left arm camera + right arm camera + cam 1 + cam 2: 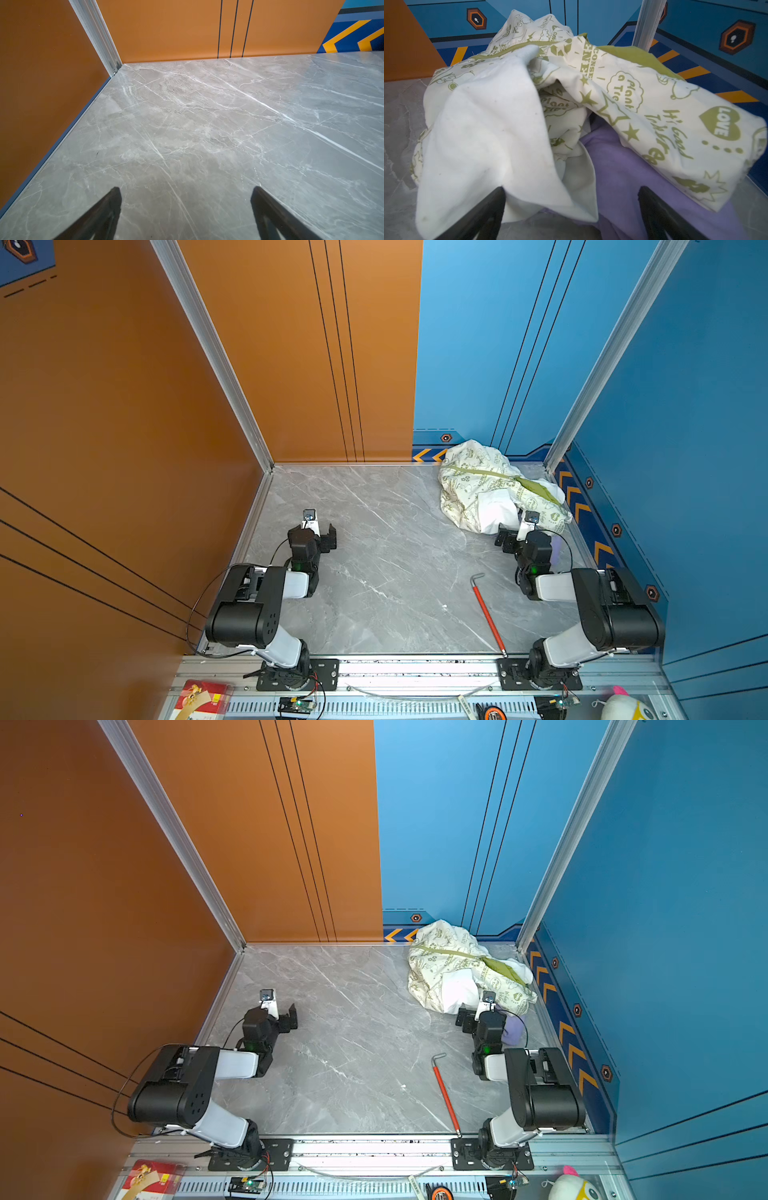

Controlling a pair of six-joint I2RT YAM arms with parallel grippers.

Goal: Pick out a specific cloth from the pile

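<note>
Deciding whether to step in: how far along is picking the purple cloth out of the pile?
Done: the right gripper sits open at the near edge of the pile. In hand: nothing; the purple cloth lies partly under the printed fabric, ungripped. Still to do: grasp it and pull it clear.

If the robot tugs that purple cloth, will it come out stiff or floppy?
Probably floppy: the purple cloth lies in soft folds. It may snag, since the green-printed fabric drapes over it, likely dragging that along too.

Both top views look down from high behind the arms, sharing the whole table. Wrist views face forward, close: table ahead of left pincer, pile at right pincer.
</note>
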